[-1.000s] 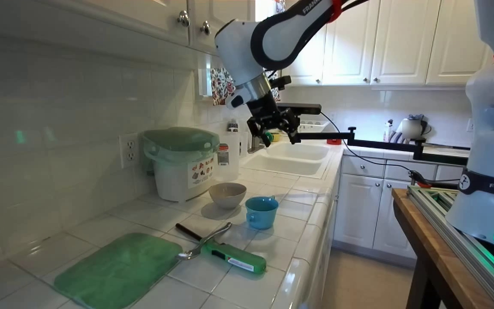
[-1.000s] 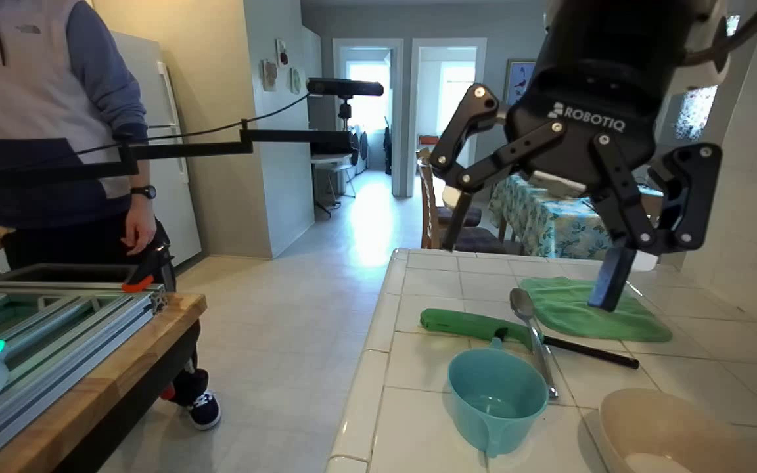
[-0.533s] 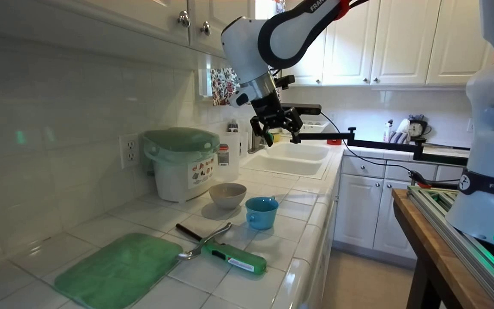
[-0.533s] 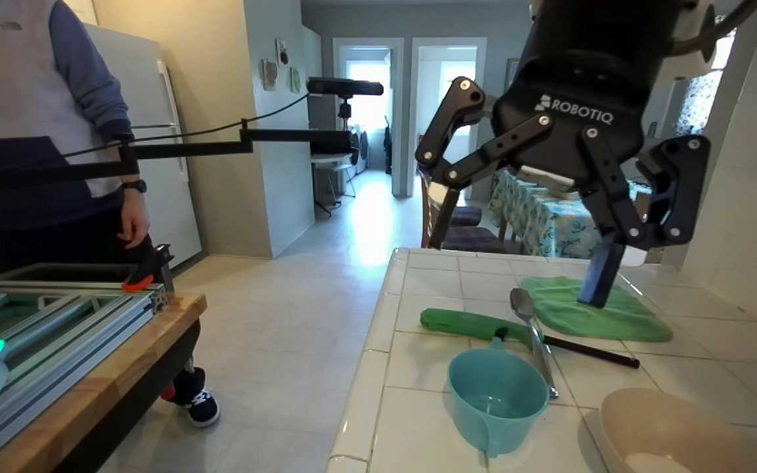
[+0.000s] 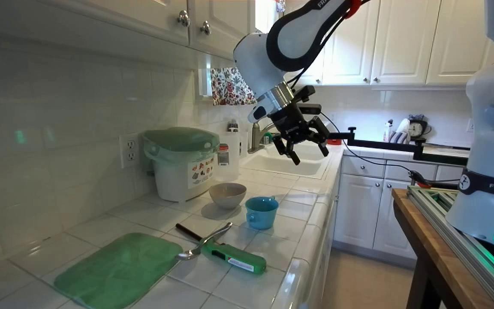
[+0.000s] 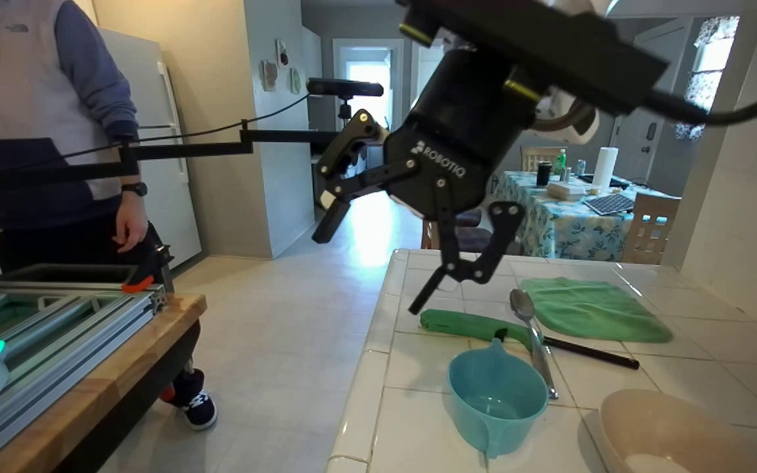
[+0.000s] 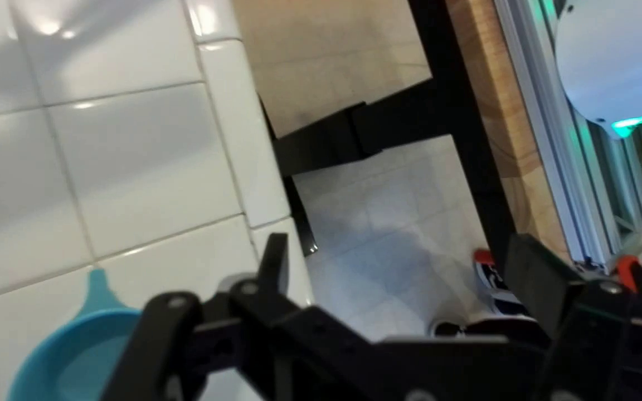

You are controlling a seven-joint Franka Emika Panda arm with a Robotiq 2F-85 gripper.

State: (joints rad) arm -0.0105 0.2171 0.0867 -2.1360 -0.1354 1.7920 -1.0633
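Note:
My gripper (image 5: 310, 156) hangs in the air above the counter's front edge, tilted, its fingers wide apart with nothing between them. In the wrist view, floor and a pair of shoes show beyond the gap of the gripper (image 7: 402, 250). Nearest below is a blue cup (image 6: 493, 394), partly covered by a finger in the wrist view. A beige bowl (image 5: 227, 196) stands beside it. A metal spoon (image 6: 539, 355) lies across a green lighter (image 5: 240, 259) with a black stem. Further along, a green cloth (image 5: 118, 270) lies flat. My gripper touches none of these.
A green-lidded bin (image 5: 181, 167) and a clear bottle (image 5: 228, 156) stand by the wall, near a white sink (image 5: 281, 165). A black camera bar (image 5: 384, 146) reaches toward the counter. A person (image 6: 56, 131) stands behind the wooden robot table (image 6: 122, 374). Cabinets (image 5: 144, 17) overhang the counter.
The gripper has swung away from the wall toward the counter's front edge and the robot base, and has tilted. Its fingers stay wide apart. The things on the counter have not moved.

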